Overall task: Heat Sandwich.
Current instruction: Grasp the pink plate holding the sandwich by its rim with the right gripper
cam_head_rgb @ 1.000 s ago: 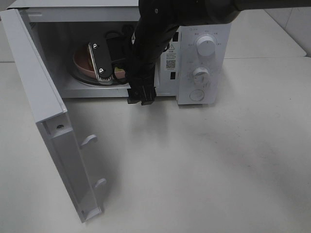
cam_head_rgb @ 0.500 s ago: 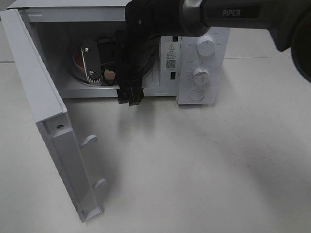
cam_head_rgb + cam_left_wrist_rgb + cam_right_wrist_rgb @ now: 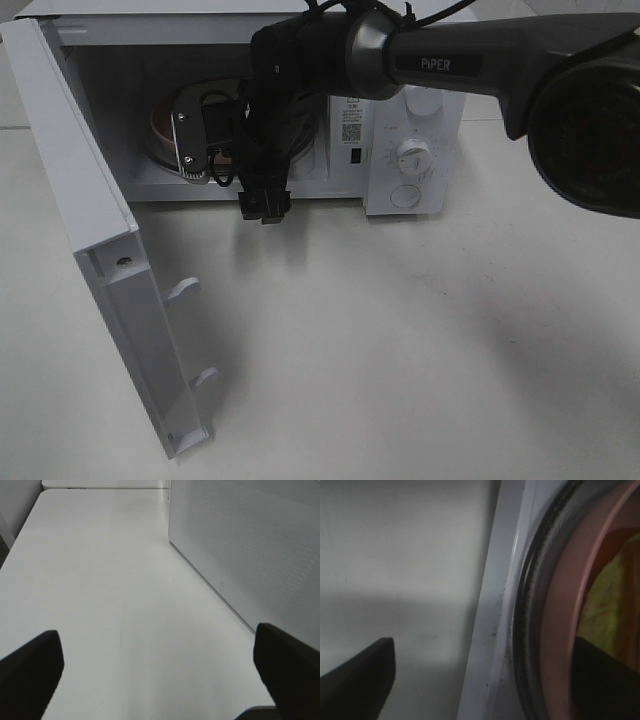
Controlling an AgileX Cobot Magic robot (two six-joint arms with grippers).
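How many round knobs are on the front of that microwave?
2 visible: an upper knob, partly hidden behind the arm, and a lower knob beneath it. Below them sits a round button, not a knob.

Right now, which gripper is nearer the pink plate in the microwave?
Right. The right gripper is inside the microwave, jaws open at the pink plate. The left gripper is open over bare table outside the microwave's wall.

Support: white table (image 3: 420, 350).
On my table sits the white microwave (image 3: 415, 120), door (image 3: 90, 230) swung open.
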